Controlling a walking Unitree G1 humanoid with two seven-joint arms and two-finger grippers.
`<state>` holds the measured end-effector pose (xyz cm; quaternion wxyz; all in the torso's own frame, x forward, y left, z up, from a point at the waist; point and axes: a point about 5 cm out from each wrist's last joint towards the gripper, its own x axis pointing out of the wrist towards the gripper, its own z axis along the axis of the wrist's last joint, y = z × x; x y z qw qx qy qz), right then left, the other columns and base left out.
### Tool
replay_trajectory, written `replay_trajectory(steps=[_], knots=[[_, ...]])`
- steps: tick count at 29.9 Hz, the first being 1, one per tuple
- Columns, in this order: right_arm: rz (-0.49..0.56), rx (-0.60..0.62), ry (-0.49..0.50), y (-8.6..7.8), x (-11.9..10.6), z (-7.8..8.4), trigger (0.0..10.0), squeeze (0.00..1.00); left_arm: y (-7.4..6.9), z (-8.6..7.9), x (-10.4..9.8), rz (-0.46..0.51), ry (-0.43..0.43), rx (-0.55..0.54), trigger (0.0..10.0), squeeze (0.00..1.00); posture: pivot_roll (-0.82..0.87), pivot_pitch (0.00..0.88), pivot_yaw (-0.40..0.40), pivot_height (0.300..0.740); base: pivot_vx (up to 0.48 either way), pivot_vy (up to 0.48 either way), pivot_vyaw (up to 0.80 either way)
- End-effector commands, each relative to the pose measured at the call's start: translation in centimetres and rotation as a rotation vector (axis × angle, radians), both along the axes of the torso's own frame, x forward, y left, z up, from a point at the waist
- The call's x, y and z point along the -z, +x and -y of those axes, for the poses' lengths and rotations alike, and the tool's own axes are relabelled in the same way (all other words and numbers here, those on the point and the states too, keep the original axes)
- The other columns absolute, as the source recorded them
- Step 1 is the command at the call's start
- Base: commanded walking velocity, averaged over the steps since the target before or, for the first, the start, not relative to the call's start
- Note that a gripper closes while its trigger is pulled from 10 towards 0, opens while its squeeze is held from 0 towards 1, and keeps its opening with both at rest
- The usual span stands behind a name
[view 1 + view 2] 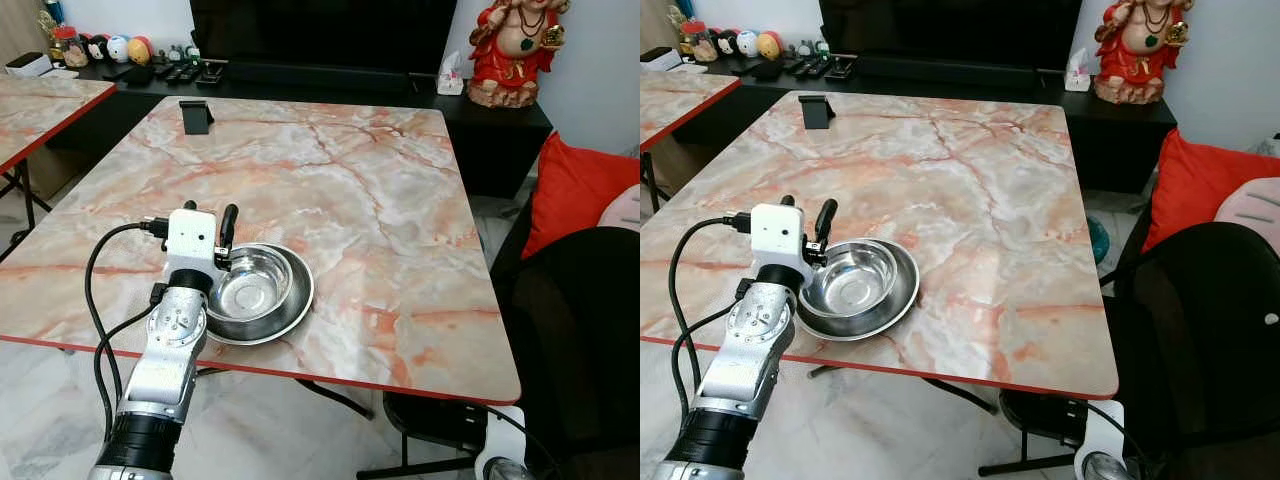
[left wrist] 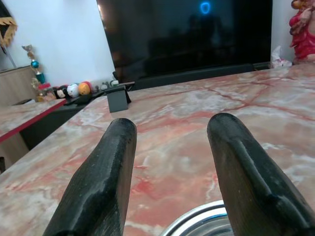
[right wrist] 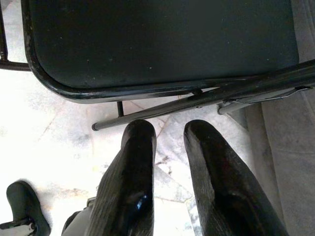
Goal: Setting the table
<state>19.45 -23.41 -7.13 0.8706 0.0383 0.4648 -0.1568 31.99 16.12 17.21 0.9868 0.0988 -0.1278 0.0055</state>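
L gripper [image 1: 208,222] hangs over steel bowl [image 1: 262,290] rim on marble table [image 1: 350,180], jaws apart, empty. R gripper [image 3: 170,132] idle by chair [image 3: 162,44], jaws narrowly apart.

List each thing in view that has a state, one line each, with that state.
Steel bowl: upright, empty, near the table's front edge.
Left end effector: open, at the bowl's left rim, gripping nothing.
Right end effector: fingers apart, hanging over the floor by the black chair.
Black stand: upright at the table's far side.
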Motion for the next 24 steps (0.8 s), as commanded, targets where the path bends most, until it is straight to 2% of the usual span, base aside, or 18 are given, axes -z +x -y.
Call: replay_trajectory(steps=[1,13,19,24], knots=[[0.005,0.003,0.014,0.14,-0.05,-0.11,10.0,0.0,0.13,0.15,-0.26,0.01,-0.002,0.005,10.0,0.0,-0.02,0.0,-0.008,0.74,0.0,0.292,0.0],[-0.003,-0.005,0.006,0.04,0.0,-0.05,10.0,0.0,0.14,0.29,-0.4,0.013,-0.005,0.005,10.0,0.0,-0.01,0.0,-0.01,0.74,0.0,0.268,0.0],[-0.005,-0.028,0.01,0.0,0.03,-0.13,10.0,0.0,0.12,0.38,-0.45,0.017,-0.005,0.007,10.0,0.0,-0.01,0.0,-0.011,0.74,0.0,-0.097,0.0],[-0.007,-0.025,0.012,-0.07,0.08,-0.16,10.0,0.0,0.17,0.39,-0.6,0.022,-0.007,0.006,10.0,0.0,-0.01,0.0,-0.01,0.74,0.0,0.176,0.0]])
